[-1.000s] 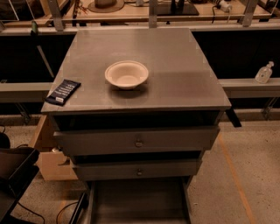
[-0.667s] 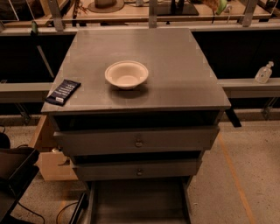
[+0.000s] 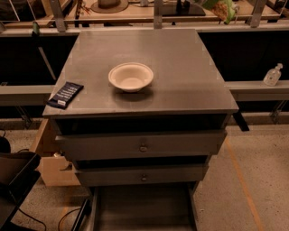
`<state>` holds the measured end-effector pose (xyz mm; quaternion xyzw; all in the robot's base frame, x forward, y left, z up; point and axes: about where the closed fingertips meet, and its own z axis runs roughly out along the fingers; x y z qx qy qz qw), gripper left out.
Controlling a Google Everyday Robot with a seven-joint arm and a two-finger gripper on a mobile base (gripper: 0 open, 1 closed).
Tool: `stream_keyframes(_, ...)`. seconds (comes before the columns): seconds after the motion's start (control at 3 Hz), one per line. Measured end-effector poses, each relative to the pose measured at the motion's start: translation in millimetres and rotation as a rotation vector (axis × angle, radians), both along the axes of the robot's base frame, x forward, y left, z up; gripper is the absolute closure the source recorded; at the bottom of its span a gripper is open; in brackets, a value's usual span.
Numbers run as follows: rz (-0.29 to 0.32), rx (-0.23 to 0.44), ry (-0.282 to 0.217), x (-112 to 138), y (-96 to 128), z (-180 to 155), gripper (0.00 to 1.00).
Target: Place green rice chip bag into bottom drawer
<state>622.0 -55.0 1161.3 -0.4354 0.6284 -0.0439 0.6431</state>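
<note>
The green rice chip bag (image 3: 222, 9) shows only in part at the top right edge, above the far right corner of the grey cabinet top (image 3: 180, 58). The bottom drawer (image 3: 144, 210) is pulled open at the bottom of the view, a shallow grey tray with nothing in it. My gripper is out of view; whatever holds the bag lies beyond the top edge. The bag is far behind and well above the open drawer.
A white bowl (image 3: 131, 76) and a dark navy packet (image 3: 65, 94) lie on the cabinet top. Two upper drawers with round knobs (image 3: 143, 147) stand slightly open. A clear bottle (image 3: 272, 76) sits right, a cardboard box (image 3: 52, 160) left on the floor.
The green bag has come a little further into view at the top right edge. Nothing else has moved.
</note>
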Motion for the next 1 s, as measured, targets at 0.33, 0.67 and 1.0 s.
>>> stream_keyframes(0.33, -0.024, 0.014, 0.020, -10, -6, -12, 1.00)
stream_keyframes(0.67, -0.012, 0.024, 0.033, -44, 6, -36, 1.00)
stream_keyframes(1.0, 0.077, -0.001, 0.116, -87, 36, -91, 1.00)
